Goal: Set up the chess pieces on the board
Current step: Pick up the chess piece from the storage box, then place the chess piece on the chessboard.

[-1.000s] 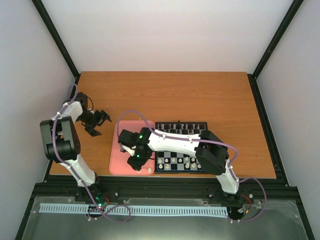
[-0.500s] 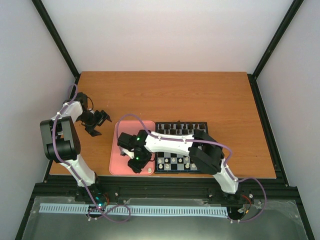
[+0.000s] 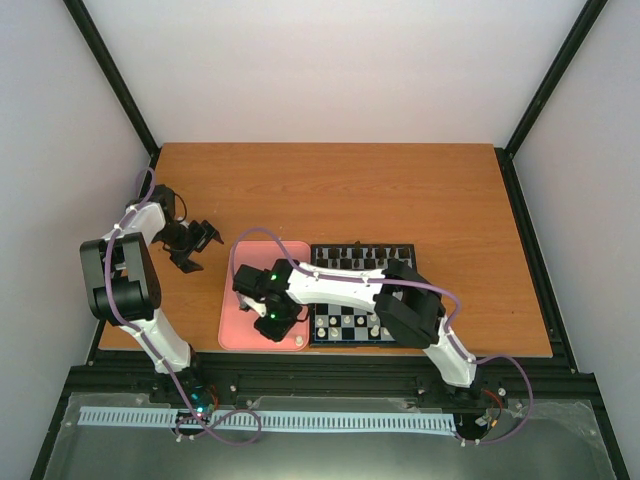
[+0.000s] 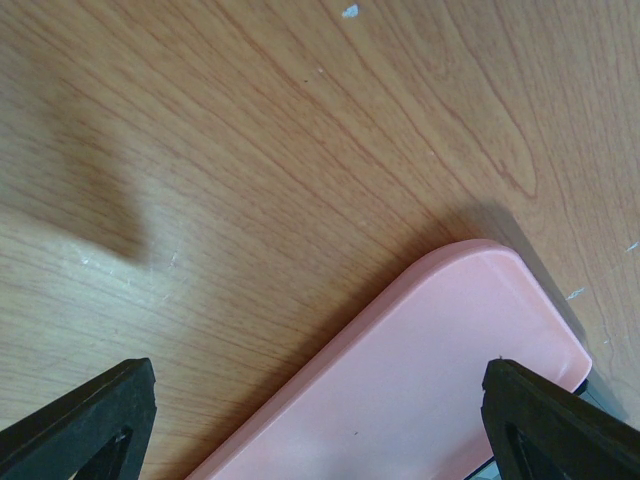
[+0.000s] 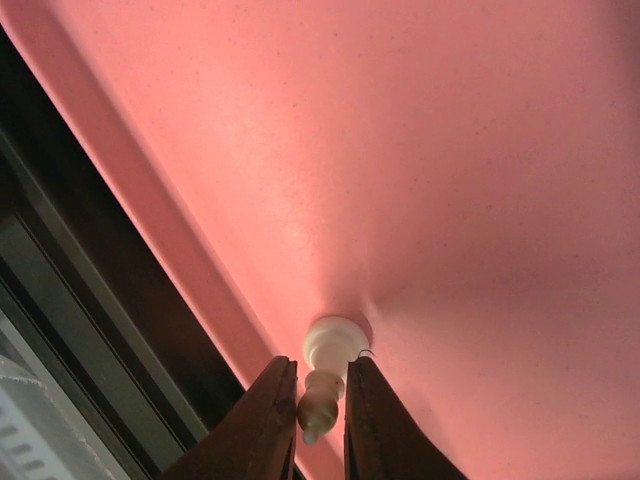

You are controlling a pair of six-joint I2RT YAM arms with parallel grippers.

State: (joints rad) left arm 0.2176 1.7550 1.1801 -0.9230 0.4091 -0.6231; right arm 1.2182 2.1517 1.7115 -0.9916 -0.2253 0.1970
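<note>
From above, the right arm reaches across the board to the pink tray beside it, and the right fingers are down over the tray's near part, where loose men wait. Another cream piece lies at the tray's near corner. Some cream pieces already stand on the board's near ranks and dark pieces line the far one. The arm hides several squares, so I cannot count what is set. The left fingers sit spread over bare counter, apparently parked clear of the work.

The left wrist view shows its finger tips wide apart with nothing between them, above wood and one rounded tray corner.

The right wrist view shows both fingers pressed to either side of a cream piece, pinching its stem. Its round base is against the tray floor near the rim. This looks like a pickup grip. The head is blurred, so I cannot tell its rank.
</note>
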